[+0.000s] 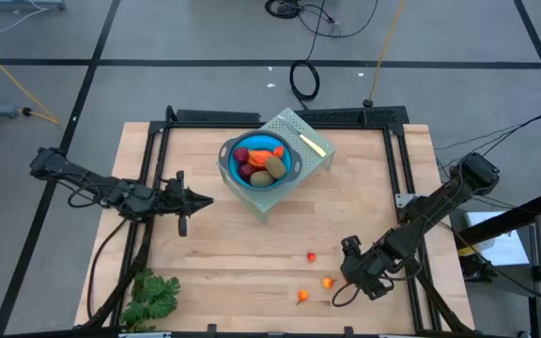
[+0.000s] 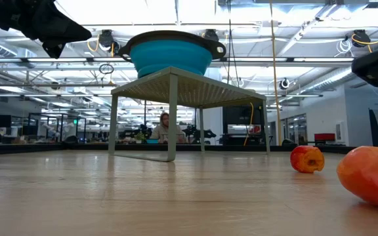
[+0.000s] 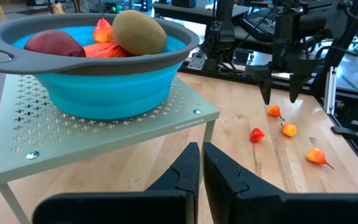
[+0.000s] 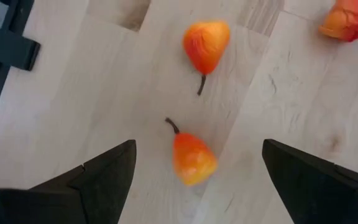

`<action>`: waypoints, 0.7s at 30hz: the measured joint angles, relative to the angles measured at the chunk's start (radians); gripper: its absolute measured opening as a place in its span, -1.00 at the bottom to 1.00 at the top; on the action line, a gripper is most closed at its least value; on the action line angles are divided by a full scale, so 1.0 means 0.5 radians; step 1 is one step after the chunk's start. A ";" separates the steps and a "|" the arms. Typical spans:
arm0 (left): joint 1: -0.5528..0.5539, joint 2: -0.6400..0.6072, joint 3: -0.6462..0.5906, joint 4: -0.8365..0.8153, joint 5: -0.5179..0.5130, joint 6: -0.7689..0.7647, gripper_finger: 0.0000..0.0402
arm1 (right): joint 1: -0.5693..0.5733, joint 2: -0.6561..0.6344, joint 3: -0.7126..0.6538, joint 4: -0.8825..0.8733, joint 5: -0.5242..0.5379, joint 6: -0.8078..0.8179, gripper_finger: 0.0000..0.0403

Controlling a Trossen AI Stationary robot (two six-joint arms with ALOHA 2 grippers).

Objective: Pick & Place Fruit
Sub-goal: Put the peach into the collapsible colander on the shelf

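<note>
A blue bowl [image 1: 229, 171] stands on a pale perforated stand [image 1: 310, 161] at the table's far middle. It holds a dark-red ball [image 3: 53, 43], olive-brown ovals [image 3: 139, 31] and a red-orange piece [image 1: 261, 155]. Several tiny orange-red fruit lie on the wood at the near right [image 1: 312, 256] [image 1: 328, 282] [image 1: 301, 296]. My right gripper [image 3: 279, 94] hangs open above them, pointing steeply down, clear of the table. One stemmed piece [image 4: 193, 158] lies below, between its fingers, untouched. My left gripper [image 1: 200, 199] is shut and holds nothing, left of the stand.
A thin yellow stick [image 1: 313, 143] lies on the stand beside the bowl. A leafy green bunch [image 1: 151, 296] sits at the near left corner. Black frame rails [image 1: 397, 169] border the table. Bare wood stretches between the stand and the small fruit.
</note>
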 joint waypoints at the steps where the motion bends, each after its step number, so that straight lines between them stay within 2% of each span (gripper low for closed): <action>1: 0.000 0.000 0.000 0.000 0.000 0.000 -0.90 | 0.000 0.001 0.000 -0.003 0.000 -0.002 0.71; 21: 0.000 0.000 0.000 -0.001 0.000 -0.005 -0.90 | 0.001 0.055 0.000 -0.021 -0.002 -0.054 0.69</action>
